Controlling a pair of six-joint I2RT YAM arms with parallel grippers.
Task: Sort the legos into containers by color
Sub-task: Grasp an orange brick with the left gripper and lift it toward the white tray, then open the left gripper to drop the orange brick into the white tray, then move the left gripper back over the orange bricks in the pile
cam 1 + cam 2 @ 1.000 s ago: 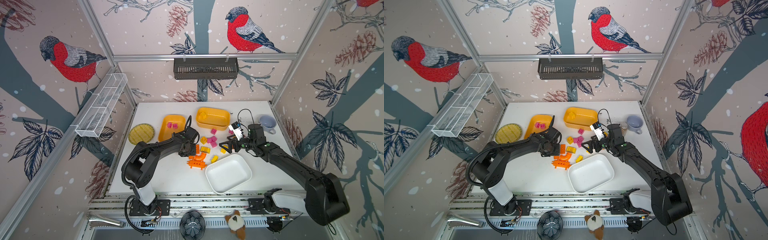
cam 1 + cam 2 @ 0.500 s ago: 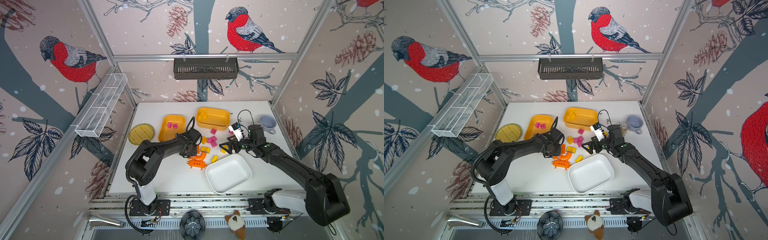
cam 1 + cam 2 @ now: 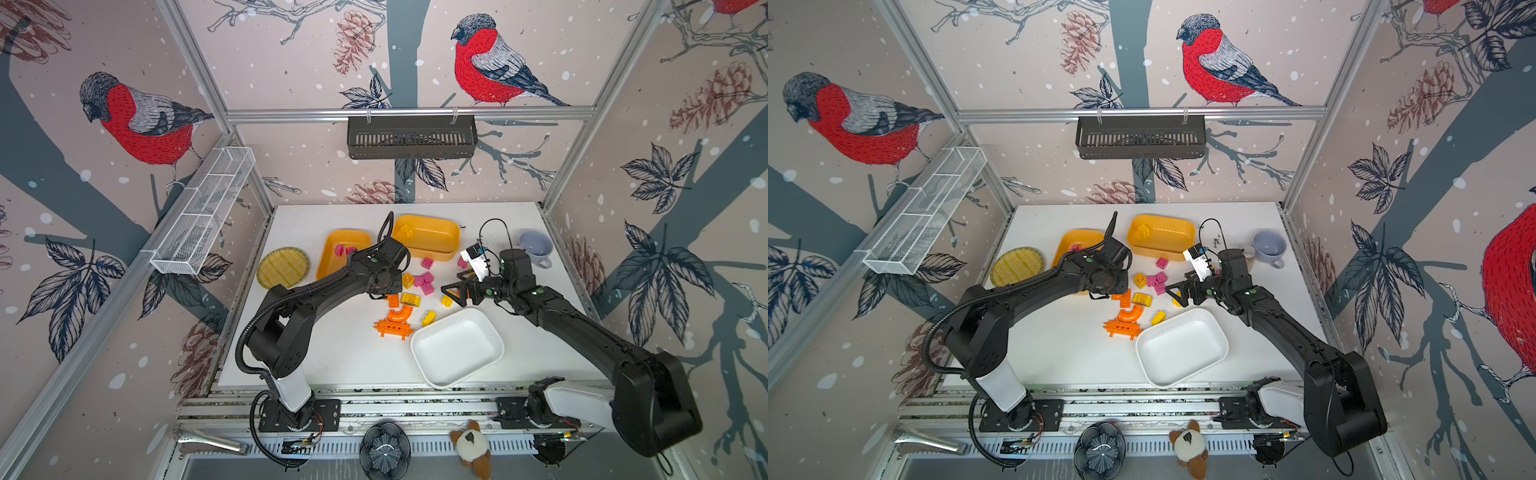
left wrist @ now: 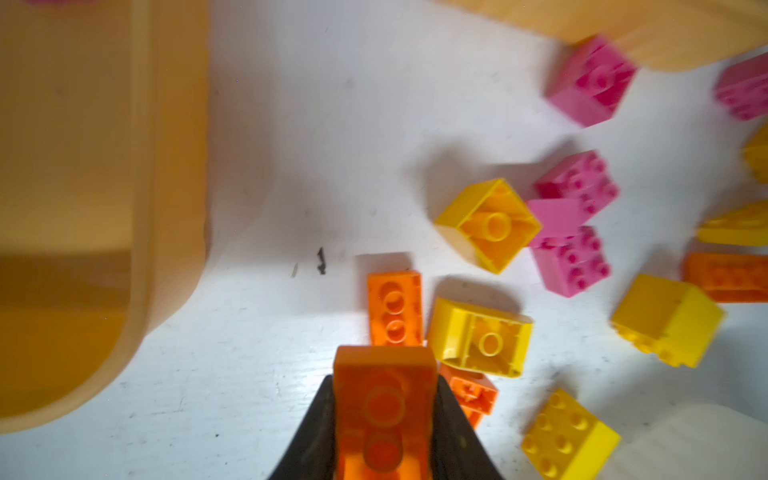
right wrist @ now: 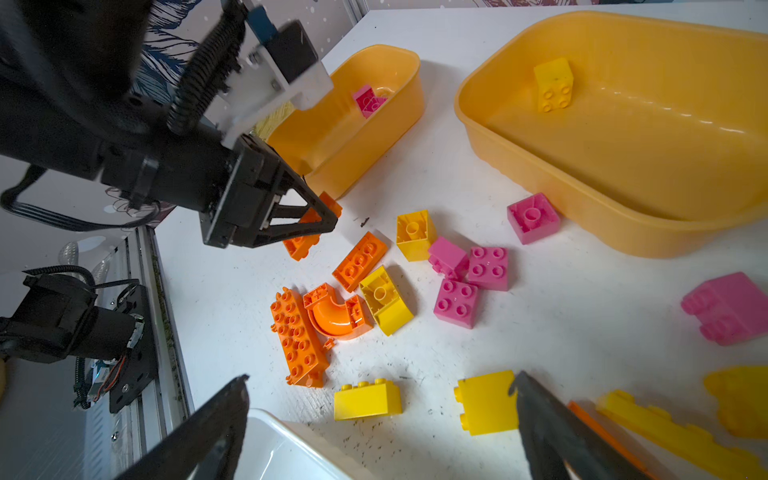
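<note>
Tightly, left jaws pinch orange plate [image 4: 384, 411].

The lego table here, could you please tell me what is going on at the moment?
Two robot arms are sorting lego bricks by colour. The left arm has its jaws shut on an orange plate. The right arm holds its jaws wide open over loose yellow bricks. One yellow-orange tub holds pink bricks, the other tub a yellow brick; the white tub holds none yet.
</note>
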